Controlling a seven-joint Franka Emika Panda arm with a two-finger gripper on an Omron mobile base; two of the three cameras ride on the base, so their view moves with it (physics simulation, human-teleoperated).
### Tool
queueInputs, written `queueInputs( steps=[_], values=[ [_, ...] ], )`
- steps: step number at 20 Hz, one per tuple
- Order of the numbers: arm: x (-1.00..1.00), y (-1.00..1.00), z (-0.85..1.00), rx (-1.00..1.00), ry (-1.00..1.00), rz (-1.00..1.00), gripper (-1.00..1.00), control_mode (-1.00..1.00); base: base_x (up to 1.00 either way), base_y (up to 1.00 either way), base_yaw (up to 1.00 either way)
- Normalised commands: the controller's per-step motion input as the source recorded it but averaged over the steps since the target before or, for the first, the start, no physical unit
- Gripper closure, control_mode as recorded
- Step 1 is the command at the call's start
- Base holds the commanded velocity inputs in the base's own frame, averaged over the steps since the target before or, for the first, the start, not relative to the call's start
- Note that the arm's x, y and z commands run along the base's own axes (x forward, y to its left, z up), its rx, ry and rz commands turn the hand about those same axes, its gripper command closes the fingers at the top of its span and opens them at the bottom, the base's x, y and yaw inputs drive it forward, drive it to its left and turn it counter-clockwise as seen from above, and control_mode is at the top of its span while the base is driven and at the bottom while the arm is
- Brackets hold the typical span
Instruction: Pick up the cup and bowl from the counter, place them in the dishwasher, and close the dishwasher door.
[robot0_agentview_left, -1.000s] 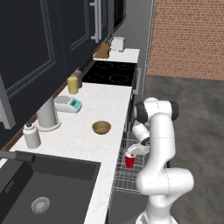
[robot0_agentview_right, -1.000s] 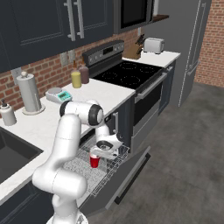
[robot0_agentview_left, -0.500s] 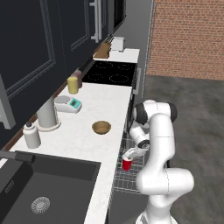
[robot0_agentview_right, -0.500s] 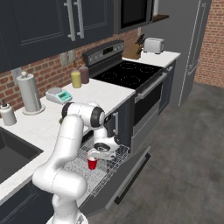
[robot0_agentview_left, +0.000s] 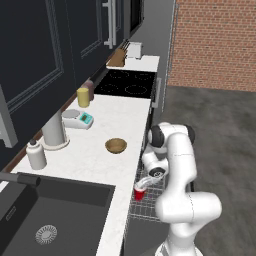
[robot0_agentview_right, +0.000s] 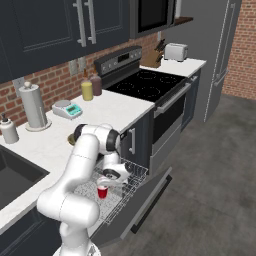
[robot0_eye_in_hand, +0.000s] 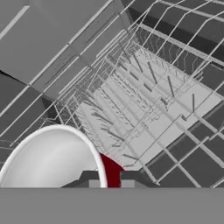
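Red cup hangs upright just under the gripper, rim pinched between the closed fingers; in the hand view the cup sits at lower left, white inside showing, the rim running right between the two fingertips. Cup is over the pulled-out wire rack of the dishwasher, near its counter-side edge; can't tell if the base touches the rack. Dishwasher door is dropped open below the rack. Wooden bowl is on the white counter, well apart from the gripper, near the counter's front edge. Behind it a small scale and a paper towel roll.
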Motion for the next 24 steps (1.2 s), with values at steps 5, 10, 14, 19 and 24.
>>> queueInputs(
  steps=[5, 10, 14, 19, 24],
  values=[
    [0.2, 0.01, -0.62, 0.0, -0.03, 0.06, 1.0, -1.0, 0.0, 0.0, 0.0],
    [0.08, 0.0, -0.65, -0.02, 0.0, 0.06, 1.0, -1.0, 0.0, 0.0, 0.0],
    [-0.11, -0.11, -0.7, -0.06, 0.0, 0.01, -1.0, -1.0, 0.0, 0.0, 0.0],
    [-0.57, -0.55, -0.63, -0.02, 0.01, 0.0, -1.0, -1.0, 0.0, 0.0, 0.0],
    [-0.77, -0.84, -0.34, 0.0, 0.0, 0.0, -1.0, -1.0, 0.0, 0.0, 0.0]
  ],
)
